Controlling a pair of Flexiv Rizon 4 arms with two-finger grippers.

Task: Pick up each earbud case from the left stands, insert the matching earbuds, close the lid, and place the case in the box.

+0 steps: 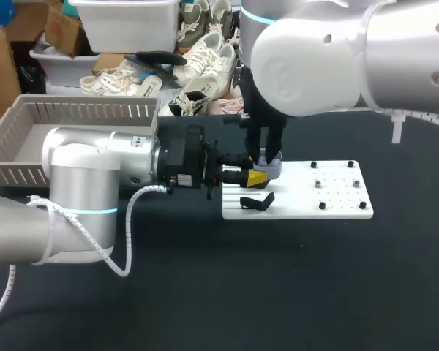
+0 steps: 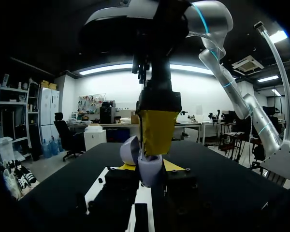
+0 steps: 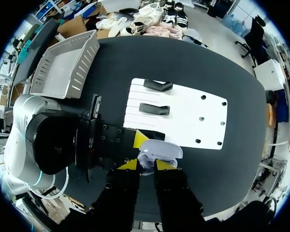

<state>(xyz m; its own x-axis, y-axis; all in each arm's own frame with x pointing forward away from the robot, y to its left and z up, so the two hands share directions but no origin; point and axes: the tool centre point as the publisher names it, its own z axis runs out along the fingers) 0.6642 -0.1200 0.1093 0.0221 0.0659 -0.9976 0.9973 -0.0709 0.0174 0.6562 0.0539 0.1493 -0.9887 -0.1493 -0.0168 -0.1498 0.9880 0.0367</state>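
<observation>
A lavender earbud case [image 1: 271, 170] with its lid swung open hangs just above the white board's [image 1: 340, 199] left part. My left gripper [image 1: 253, 178] comes in level from the left and is shut on the case body [image 2: 151, 170]. My right gripper [image 1: 265, 153] points straight down onto the open case. In the right wrist view a small lavender piece, apparently an earbud [image 3: 146, 166], sits pinched between the right gripper's [image 3: 146, 165] yellow tips, over the case [image 3: 160, 151]. The raised lid [image 2: 130, 150] stands beside the right arm's yellow fingertips [image 2: 157, 130].
Three empty black stands [image 3: 157, 85] [image 3: 154, 108] sit on the board's left half, and small black pegs [image 1: 318, 184] dot its right half. A grey slatted box [image 1: 80, 117] stands at the table's back left.
</observation>
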